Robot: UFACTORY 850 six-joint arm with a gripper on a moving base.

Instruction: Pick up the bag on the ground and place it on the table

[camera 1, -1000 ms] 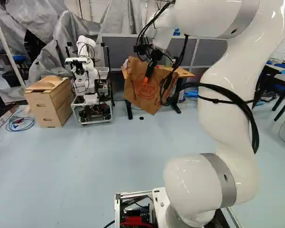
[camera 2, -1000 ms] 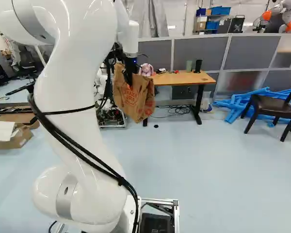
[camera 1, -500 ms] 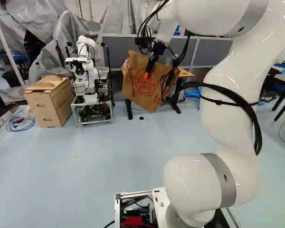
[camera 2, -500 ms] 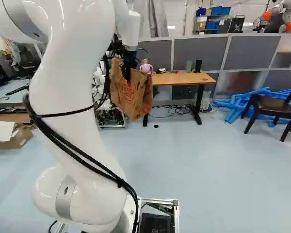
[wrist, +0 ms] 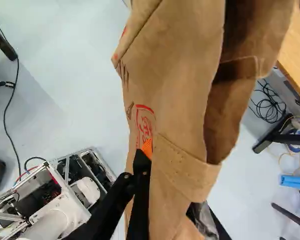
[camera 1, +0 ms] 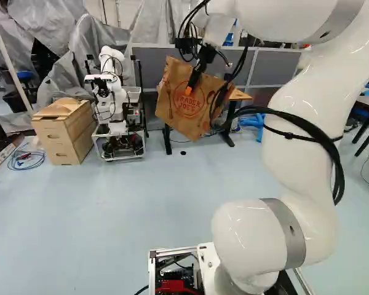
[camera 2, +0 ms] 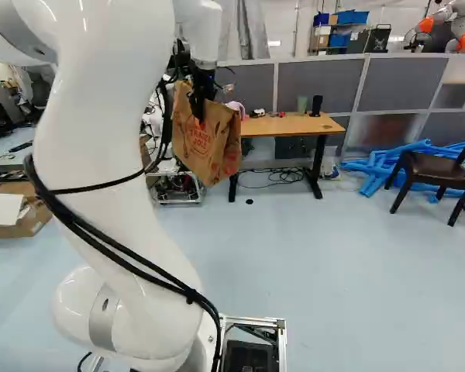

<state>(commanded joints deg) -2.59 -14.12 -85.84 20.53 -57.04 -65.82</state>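
Brown paper grocery bag (camera 1: 186, 110) hangs tilted in midair, its side pinched by the tool (camera 1: 190, 86), before the left end of the desk (camera 2: 294, 125), probably held high to clear its top.

L base view: lt wood box (camera 1: 54, 138) at 9 o'clk, blue cable coil (camera 1: 26, 161) on floor nr it. Another robot (camera 1: 119, 98) at 10 o'clk, w/ grey sheeting (camera 1: 80, 52) behind, 10 to 11 o'clk.

R base view: dark chair (camera 2: 432, 167) at 3 o'clk, just beside pile of blue tubes (camera 2: 372, 169). Grey partition (camera 2: 318, 81) at 1 o'clk; blue bins (camera 2: 353, 17) beyond, also 1 o'clk. White-and-orange arm (camera 2: 461, 22) at 2 o'clk. Green cup (camera 2: 302, 105) + blk cylinder (camera 2: 317, 105) side by side, approx 1 o'clk. Cardboard (camera 2: 32, 223) at 9 o'clk. 1 small blk disc (camera 2: 249, 201) on floor nr ctr, toward 5 o'clk.
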